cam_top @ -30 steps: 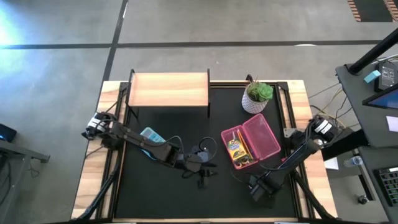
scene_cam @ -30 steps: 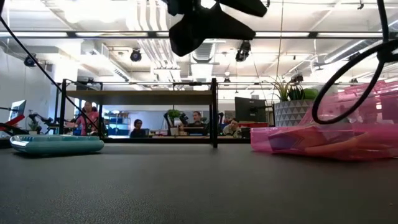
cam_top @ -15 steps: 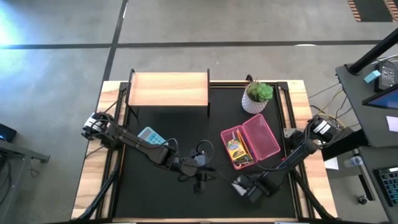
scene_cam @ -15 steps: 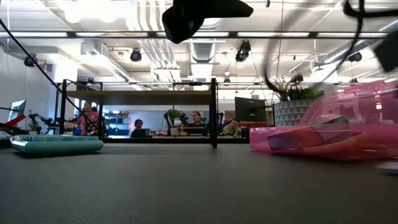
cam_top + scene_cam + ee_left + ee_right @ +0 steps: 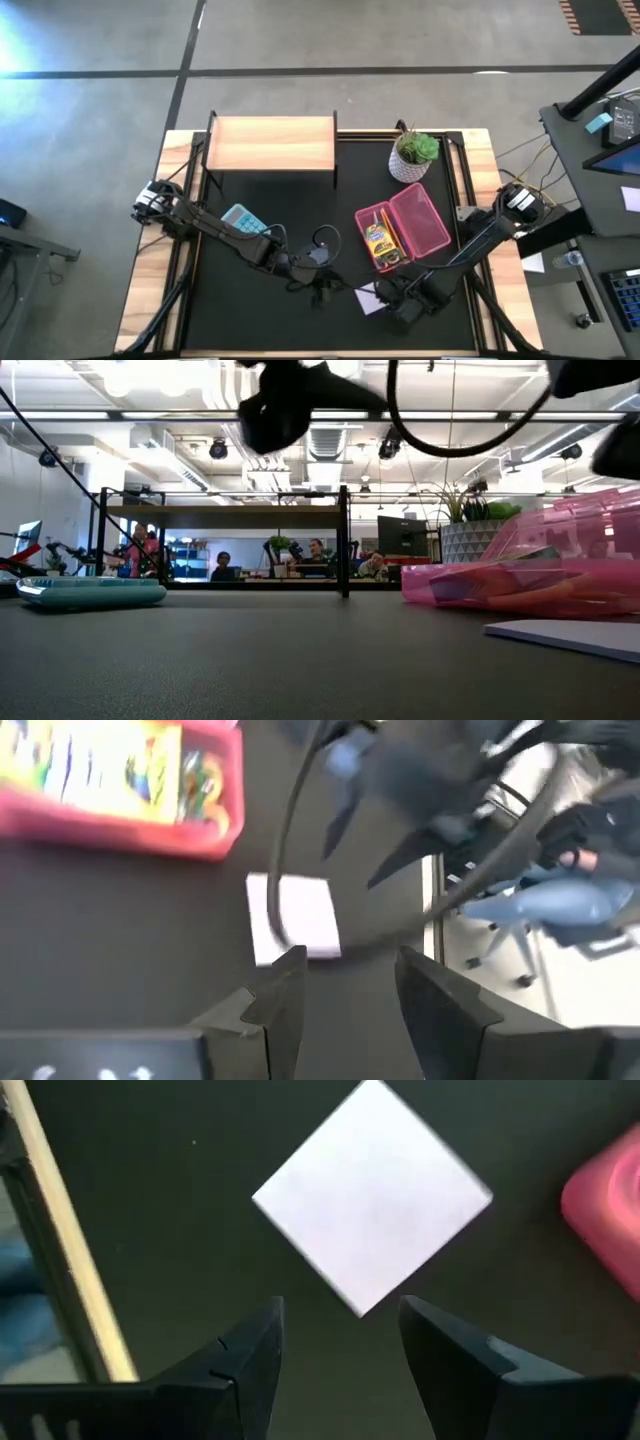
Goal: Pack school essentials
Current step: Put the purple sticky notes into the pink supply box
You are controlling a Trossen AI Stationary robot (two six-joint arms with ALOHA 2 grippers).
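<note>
The pale lilac note pad (image 5: 368, 298) lies flat on the black mat near the table's near edge, also in the low view (image 5: 575, 635). My right gripper (image 5: 342, 1342) hovers open just right of the note pad (image 5: 372, 1208), touching nothing. My left gripper (image 5: 345, 982) is open and raised over the mat left of the note pad (image 5: 293, 918). The open pink case (image 5: 402, 225) holds the yellow crayon box (image 5: 378, 240) and thin pencils (image 5: 392, 232). Scissors and eraser do not show.
A potted plant (image 5: 413, 155) stands behind the pink case, and a wooden shelf (image 5: 270, 143) stands at the far edge. A teal flat device (image 5: 240, 218) lies on the mat's left part under the left arm. Bare mat stretches between shelf and grippers.
My right gripper has moved toward the table's left along the near edge. The note pad, hidden under it a second ago, has come into view and now lies flat on the mat left of the gripper. My left gripper has shifted slightly toward the near edge.
</note>
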